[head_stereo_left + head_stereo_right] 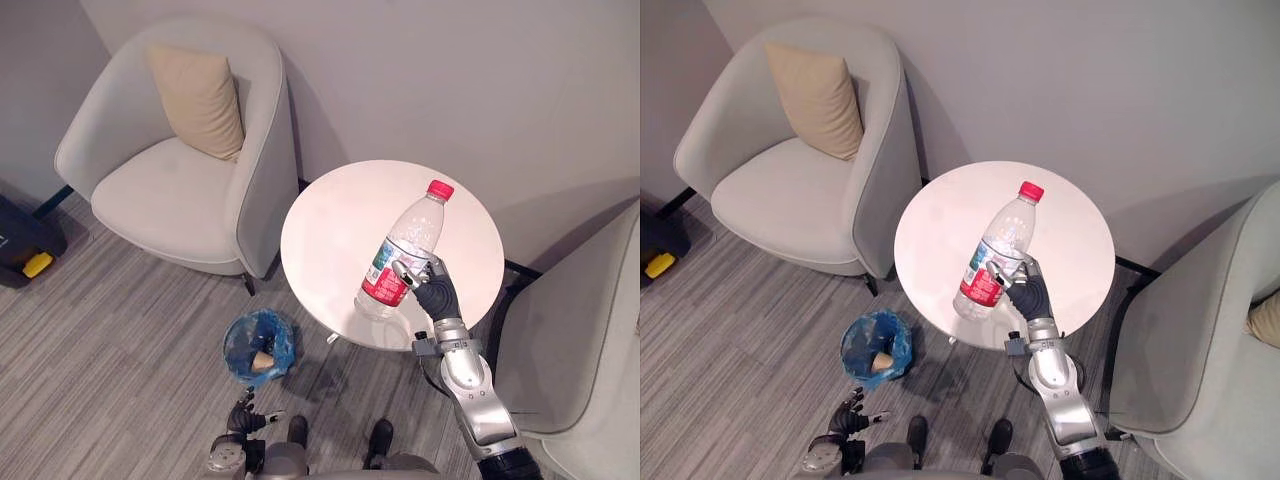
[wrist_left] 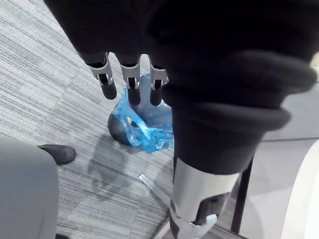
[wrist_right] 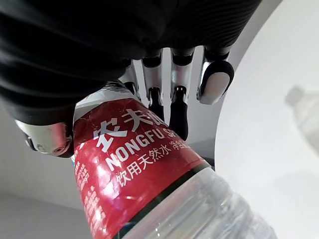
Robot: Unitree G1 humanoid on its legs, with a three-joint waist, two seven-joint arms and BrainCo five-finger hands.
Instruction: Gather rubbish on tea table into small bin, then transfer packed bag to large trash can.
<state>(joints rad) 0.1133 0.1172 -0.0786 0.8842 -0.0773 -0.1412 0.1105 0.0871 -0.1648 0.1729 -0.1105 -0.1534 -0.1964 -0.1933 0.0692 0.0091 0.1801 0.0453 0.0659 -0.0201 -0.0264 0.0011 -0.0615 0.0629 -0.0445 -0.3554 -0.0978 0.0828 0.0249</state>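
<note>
white chinese characters and latin capitals, apparently cut off, cross the red label (image 3: 134, 174) of the bottle (image 1: 410, 235).

Open floor round the small bin (image 1: 236, 336)
It stands open-mouthed just beside the tea table's (image 1: 330, 220) rim (one armchair (image 1: 170, 190) near behind it) — a second armchair (image 1: 560, 330) crowds the table's right side.

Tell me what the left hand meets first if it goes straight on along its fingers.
Probably the small bin with its blue bag: in the left wrist view the straight fingers of the left hand aim at it. Depth is unclear.
</note>
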